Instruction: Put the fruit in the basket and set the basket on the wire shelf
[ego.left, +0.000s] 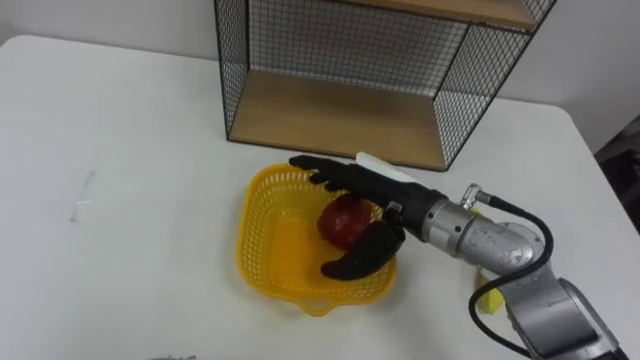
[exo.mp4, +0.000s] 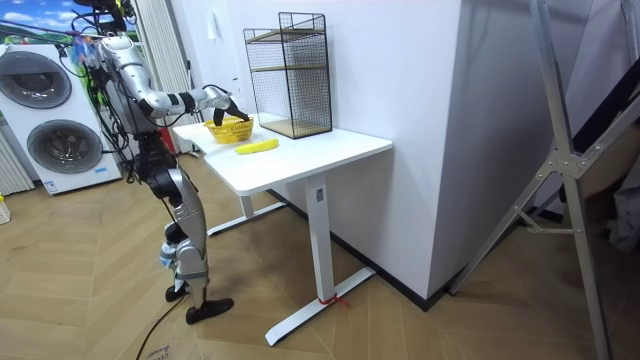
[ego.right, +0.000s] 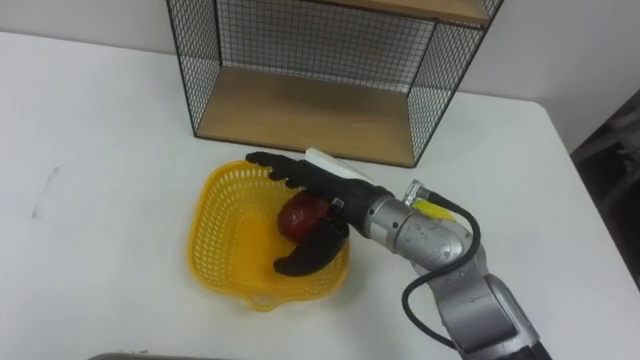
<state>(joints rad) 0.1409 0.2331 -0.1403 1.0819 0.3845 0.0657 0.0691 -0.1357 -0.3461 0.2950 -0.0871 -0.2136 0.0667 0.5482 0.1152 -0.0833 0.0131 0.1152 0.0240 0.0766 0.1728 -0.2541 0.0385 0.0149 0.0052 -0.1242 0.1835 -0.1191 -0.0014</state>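
You see only part of the red fruit. The right hand lies across its far side, and the thumb crosses its near side. You cannot tell whether the palm touches the fruit. The hand also covers the right rim of the basket. The upper edge of both eye views cuts off the top of the wire shelf. The right forearm hides the middle of the banana. In the room view, the basket's contents are too small to tell. The bench runs out of the eye views at the left and near edges.
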